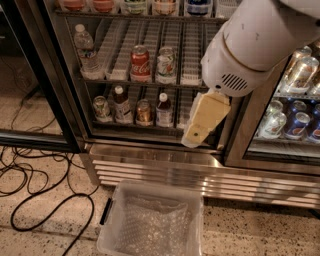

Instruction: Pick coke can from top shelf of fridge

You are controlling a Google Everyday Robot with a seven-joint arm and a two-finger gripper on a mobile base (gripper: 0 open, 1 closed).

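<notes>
Cream pincer (196, 134): hanging before the fridge (160, 161), by its lowest drinks rack; we cannot tell its grip.
Script-marked red can (140, 62): upright on the fridge's rack above.

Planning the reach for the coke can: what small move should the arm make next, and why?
Probably lift the gripper up and leftward. It hangs low before the fridge's lowest rack, while the rack with the red coke can lies just above it.
</notes>
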